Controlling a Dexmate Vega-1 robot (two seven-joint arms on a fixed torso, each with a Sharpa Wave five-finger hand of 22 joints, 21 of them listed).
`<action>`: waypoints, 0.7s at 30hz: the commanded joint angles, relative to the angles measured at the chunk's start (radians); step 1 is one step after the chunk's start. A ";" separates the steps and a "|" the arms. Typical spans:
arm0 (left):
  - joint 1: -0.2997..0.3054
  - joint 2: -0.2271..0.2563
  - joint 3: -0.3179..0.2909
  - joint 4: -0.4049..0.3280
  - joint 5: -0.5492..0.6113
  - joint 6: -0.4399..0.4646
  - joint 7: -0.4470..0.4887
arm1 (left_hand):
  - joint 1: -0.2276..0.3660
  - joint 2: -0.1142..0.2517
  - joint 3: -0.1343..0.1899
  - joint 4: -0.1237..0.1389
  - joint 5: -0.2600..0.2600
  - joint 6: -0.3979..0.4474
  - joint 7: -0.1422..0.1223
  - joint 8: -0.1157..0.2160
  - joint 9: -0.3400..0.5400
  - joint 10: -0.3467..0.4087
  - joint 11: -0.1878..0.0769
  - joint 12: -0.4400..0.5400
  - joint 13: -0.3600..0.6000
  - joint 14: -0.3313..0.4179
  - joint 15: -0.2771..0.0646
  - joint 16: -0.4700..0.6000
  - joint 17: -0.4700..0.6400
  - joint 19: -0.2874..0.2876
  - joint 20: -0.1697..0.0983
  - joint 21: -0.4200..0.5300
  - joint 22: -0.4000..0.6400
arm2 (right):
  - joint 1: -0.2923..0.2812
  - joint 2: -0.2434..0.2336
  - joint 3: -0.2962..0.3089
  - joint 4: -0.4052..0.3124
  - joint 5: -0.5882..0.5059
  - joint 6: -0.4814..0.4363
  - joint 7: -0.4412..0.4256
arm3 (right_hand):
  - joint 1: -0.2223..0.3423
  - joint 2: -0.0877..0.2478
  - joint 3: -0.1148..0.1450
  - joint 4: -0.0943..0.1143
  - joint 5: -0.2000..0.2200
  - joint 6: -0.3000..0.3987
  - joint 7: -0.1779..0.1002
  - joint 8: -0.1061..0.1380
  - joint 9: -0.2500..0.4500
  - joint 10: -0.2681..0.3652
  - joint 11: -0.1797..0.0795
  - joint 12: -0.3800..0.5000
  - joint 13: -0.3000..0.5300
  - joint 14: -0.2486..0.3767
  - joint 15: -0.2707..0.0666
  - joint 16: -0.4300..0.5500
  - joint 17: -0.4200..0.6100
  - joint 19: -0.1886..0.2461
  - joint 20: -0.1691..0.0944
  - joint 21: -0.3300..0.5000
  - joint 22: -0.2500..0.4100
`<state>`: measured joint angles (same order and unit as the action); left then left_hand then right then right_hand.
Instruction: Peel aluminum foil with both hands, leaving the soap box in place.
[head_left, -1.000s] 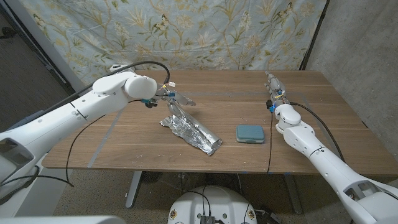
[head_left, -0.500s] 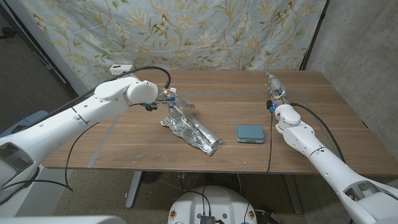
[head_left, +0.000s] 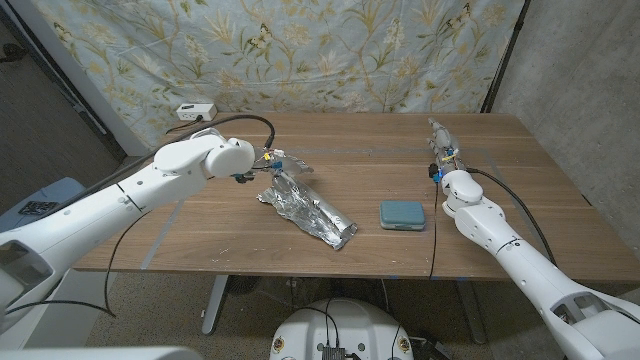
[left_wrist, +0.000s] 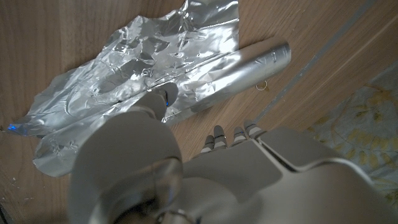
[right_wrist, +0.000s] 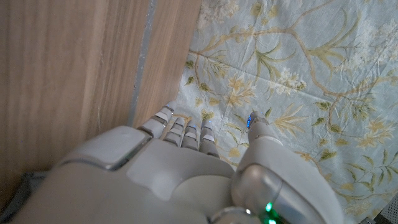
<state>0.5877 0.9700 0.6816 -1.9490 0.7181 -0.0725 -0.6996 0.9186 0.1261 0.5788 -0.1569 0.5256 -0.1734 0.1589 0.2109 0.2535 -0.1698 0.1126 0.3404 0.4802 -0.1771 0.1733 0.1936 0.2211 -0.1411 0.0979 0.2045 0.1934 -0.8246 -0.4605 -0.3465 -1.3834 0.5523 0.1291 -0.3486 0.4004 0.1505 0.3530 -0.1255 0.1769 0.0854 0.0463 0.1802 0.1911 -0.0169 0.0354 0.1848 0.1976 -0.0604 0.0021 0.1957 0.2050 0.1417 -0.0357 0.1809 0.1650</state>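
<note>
— Anything shifted? 
— Left hand (head_left: 272, 158) has dropped onto the foil's (head_left: 305, 207) far left end, fingers (left_wrist: 158, 99) open.
— And the right hand (head_left: 440, 140)?
— Far right above the table (head_left: 200, 235), fingers (right_wrist: 180, 130) apart, holding nothing. Soap box (head_left: 403, 214) lies right of the foil.

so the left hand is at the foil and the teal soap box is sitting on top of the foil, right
Not quite. In the head view the soap box sits on the bare table, beside the foil and apart from it. The left hand is indeed at the foil's far end.
</note>
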 joint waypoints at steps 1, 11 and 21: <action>0.041 -0.001 -0.013 0.003 0.036 0.001 0.056 | -0.003 -0.003 -0.001 0.002 0.009 -0.140 -0.006 0.004 0.003 -0.215 0.003 0.008 0.007 -0.119 0.000 0.009 0.005 -0.005 -0.006 0.010 0.001 | 0.001 0.005 0.003 0.018 0.007 0.011 0.003 | 0.001 -0.001 -0.001 0.001 0.001 -0.003 -0.003 0.007 0.003 -0.004 0.005 0.001 0.002 -0.010 -0.003 0.000 0.002 -0.005 -0.049 0.003 0.004; 0.064 0.006 -0.024 0.009 0.041 -0.020 0.110 | -0.009 -0.006 -0.005 0.005 0.017 -0.120 -0.007 0.013 0.007 -0.212 0.000 0.021 0.016 -0.111 -0.004 0.012 0.008 -0.002 -0.009 0.014 0.002 | 0.002 0.001 0.003 0.020 0.010 0.008 0.009 | 0.001 0.000 -0.001 0.000 0.001 -0.004 -0.003 0.008 0.003 -0.006 0.004 0.002 0.002 -0.011 -0.003 0.001 0.002 -0.006 -0.049 0.003 0.004; 0.092 0.011 -0.037 0.006 0.051 -0.024 0.163 | -0.009 -0.008 -0.005 0.002 0.028 -0.087 -0.013 0.025 0.010 -0.188 -0.007 0.044 0.027 -0.085 -0.010 0.020 0.011 0.020 -0.011 0.024 0.002 | 0.010 0.001 -0.003 0.030 0.010 0.006 0.019 | 0.000 0.000 -0.002 0.000 0.001 -0.004 -0.003 0.009 0.003 -0.007 0.004 0.004 0.002 -0.011 -0.003 0.002 0.002 -0.007 -0.049 0.004 0.004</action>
<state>0.6506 0.9751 0.6565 -1.9418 0.7564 -0.0879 -0.5945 0.9132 0.1207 0.5761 -0.1542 0.5449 -0.1755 0.1567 0.2286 0.2581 -0.1698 0.1125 0.3737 0.5026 -0.1732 0.1695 0.2073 0.2274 -0.1299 0.0877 0.2190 0.1933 -0.8219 -0.4590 -0.3438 -1.3641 0.5611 0.1374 -0.3389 0.4004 0.1504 0.3531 -0.1254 0.1769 0.0855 0.0463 0.1851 0.1910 -0.0169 0.0354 0.1848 0.1975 -0.0644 -0.0022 0.1958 0.2050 0.1379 -0.0396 0.1809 0.1651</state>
